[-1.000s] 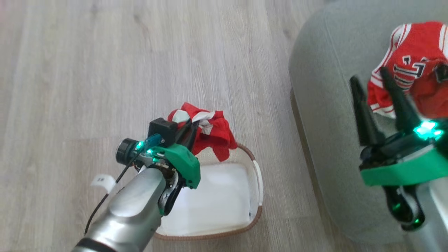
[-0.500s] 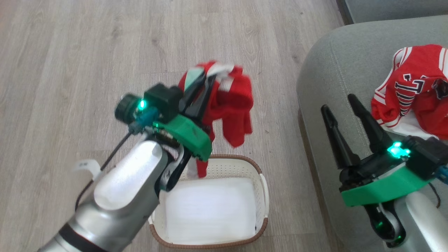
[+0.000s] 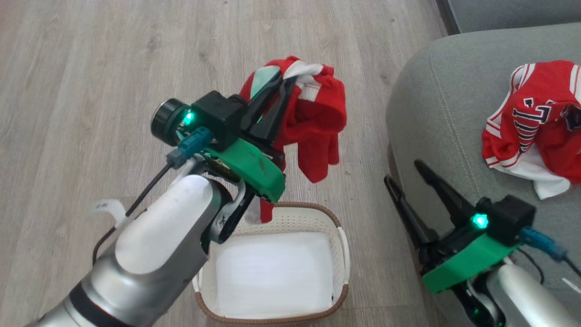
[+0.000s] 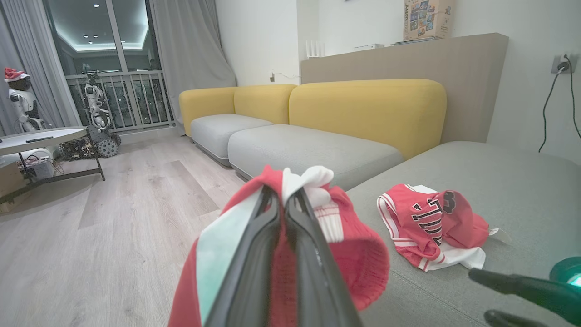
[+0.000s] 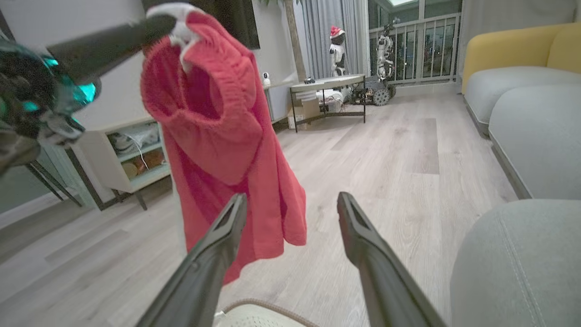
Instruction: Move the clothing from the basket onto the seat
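**Condition.** The left pincer (image 3: 285, 81) is clenched on the held garment (image 3: 317, 122), gripping its white-trimmed band. The garment hangs at centre frame in the head view, over the floor (image 3: 91, 68) beyond the far rim of the basket (image 3: 317, 206). Its lowest tail drops close to that rim; contact cannot be confirmed. In the basket lies a flat white sheet (image 3: 272, 272), and no red fabric shows on it. A second garment (image 3: 535, 113) lies crumpled on the seat (image 3: 435, 104) at right of frame. The right pincer (image 3: 403, 171) is released, fingers spread, holding nothing, at lower right beside the seat's near edge.

**Step in hand (judgement).** This is the handover to the right pincer. The grip should hold firm while the load travels toward frame right, where the open right pincer is moving in to take it. The later release is best over bare cushion, well in from the edge, since soft fabric may slide off.

**Views compared.** The left wrist view shows the two fingers pressed tight on the band, and the second garment's lettering. The right wrist view shows the garment's hanging length, which the head view partly hides behind the left arm. The head view shows the basket's interior
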